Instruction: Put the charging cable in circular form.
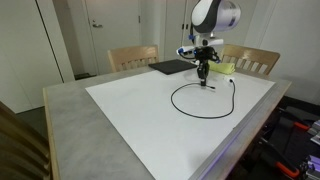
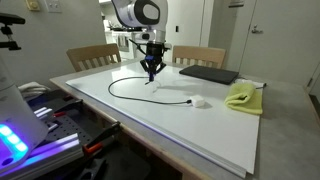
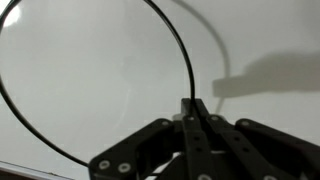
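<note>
The charging cable is a thin black cord lying in a near-closed loop on the white tabletop sheet in both exterior views. One end has a small white plug. My gripper points straight down over the far side of the loop. In the wrist view the cable arcs across the white surface and runs right into the fingertips of the gripper, which are pressed together on it.
A flat black rectangular pad lies at the back of the table. A yellow-green cloth-like object sits beside it. Wooden chairs stand behind the table. Equipment sits off one edge.
</note>
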